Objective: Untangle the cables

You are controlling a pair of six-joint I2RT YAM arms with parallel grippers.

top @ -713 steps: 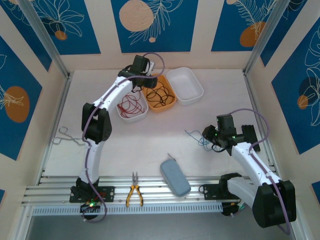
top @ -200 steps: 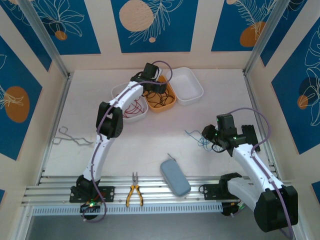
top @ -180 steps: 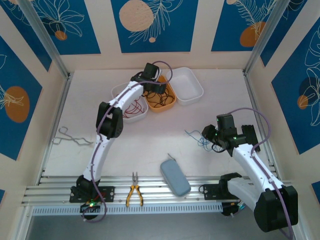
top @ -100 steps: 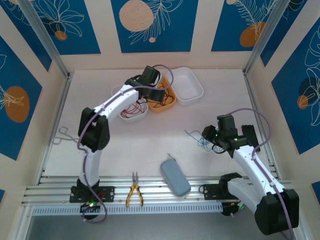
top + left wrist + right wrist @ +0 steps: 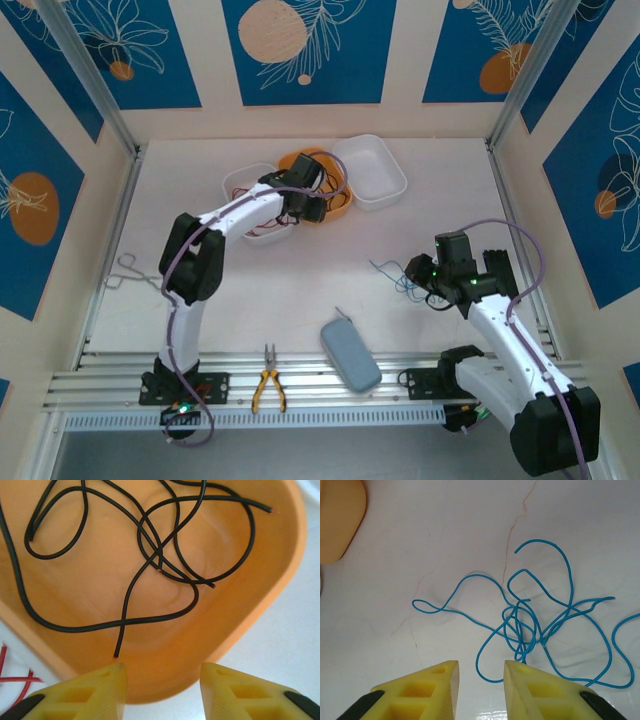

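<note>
Tangle of black cables (image 5: pixel 159 569) in orange tray (image 5: pixel 252 614).

Table (image 5: pixel 290 295) with trays (image 5: pixel 368 172), blue cables (image 5: pixel 394 277), pouch (image 5: pixel 350 356)

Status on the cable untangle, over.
Left gripper open, low at the near rim of the orange tray, black cables looped inside. Right gripper open over the blue cable, tangled on the table. Neither holds anything; nothing blocking.

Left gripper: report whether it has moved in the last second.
Yes. The left gripper has drawn back toward the arm bases, from the middle of the orange tray to its near rim.
</note>
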